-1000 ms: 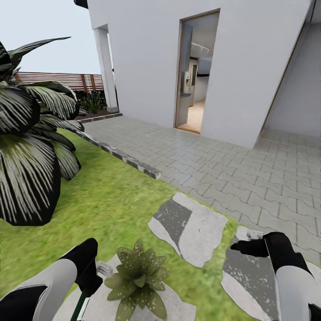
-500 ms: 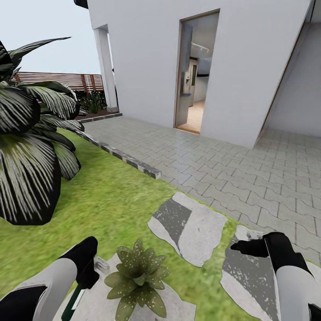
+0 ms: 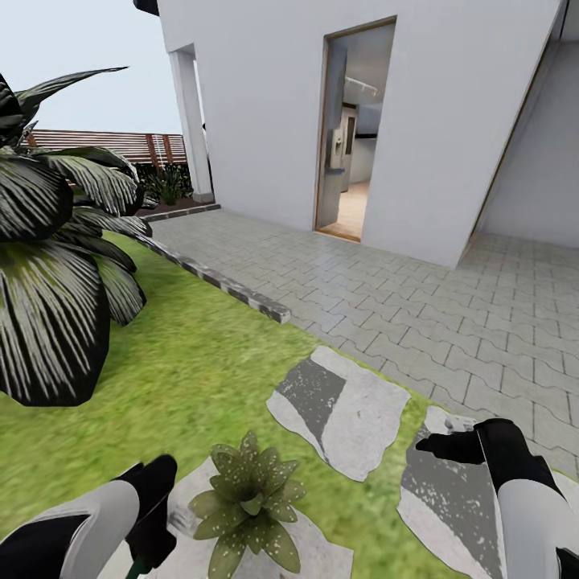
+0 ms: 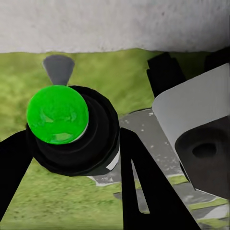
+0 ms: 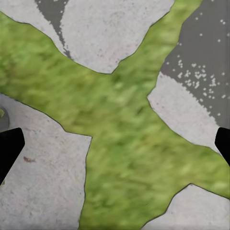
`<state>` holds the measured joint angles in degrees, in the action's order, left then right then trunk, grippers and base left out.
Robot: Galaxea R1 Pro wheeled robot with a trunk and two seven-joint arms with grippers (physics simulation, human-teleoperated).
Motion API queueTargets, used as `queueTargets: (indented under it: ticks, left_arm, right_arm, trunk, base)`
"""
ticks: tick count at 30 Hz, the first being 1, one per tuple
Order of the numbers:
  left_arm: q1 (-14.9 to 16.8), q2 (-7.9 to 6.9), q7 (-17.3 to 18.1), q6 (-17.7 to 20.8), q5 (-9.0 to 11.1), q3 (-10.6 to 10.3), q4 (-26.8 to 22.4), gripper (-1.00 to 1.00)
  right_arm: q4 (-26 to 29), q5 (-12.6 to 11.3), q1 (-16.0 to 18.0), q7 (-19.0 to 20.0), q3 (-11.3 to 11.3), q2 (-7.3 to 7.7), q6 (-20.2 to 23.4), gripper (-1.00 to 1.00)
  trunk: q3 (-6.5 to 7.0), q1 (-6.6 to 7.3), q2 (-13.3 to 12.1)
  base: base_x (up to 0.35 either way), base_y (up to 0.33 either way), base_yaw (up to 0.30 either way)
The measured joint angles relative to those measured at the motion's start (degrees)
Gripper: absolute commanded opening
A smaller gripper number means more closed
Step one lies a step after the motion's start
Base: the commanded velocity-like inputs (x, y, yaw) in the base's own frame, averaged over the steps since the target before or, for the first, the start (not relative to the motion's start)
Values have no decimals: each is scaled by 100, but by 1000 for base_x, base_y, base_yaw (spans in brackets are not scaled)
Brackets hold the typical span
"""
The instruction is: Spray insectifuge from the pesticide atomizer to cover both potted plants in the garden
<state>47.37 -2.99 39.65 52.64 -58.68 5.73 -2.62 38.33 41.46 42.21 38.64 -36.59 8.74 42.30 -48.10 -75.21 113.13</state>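
The pesticide atomizer (image 4: 64, 127) has a black body and a bright green round cap, with a grey cone-shaped nozzle beyond it. My left gripper (image 4: 72, 148) is shut on it, a black finger on either side. In the head view the left gripper (image 3: 154, 511) hangs low at the near left, just left of a potted plant (image 3: 248, 505), a low rosette of speckled green leaves on a stone slab. My right gripper (image 3: 445, 445) hovers open over another slab at the near right. Its black fingertips (image 5: 9, 149) stand wide apart above grass and stone.
A tall dark palm (image 3: 48, 265) fills the left side of the lawn. Grey stone slabs (image 3: 346, 406) lie in the grass ahead. Beyond a stone kerb (image 3: 233, 288) lies a paved patio (image 3: 418, 305), leading to the white house's open doorway (image 3: 354, 137). A wooden fence (image 3: 104, 145) closes the far left.
My left arm has dropped lower and drawn back toward the view's bottom edge, taking the atomizer with it. The right arm and the plant have stayed put.
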Motion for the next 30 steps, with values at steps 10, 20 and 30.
queueTargets:
  ticks: [10, 20, 30]
  left_arm:
    - [5, -6, 3, 4, -5, -4, 23, -100]
    - [8, -10, 70, 34, 691, 20, -1068, -100]
    - [7, -9, 76, 15, 917, 18, -301, -100]
  right_arm:
    - [1, 4, 1, 0, 0, 0, 0, 100]
    - [1, 4, 1, 0, 0, 1, 0, 100]
    - [0, 4, 1, 0, 0, 0, 0, 100]
  trunk:
    - [0, 0, 0]
    - [0, 0, 0]
    - [0, 0, 0]
  base:
    - [0, 0, 0]
    - [0, 0, 0]
    - [0, 0, 0]
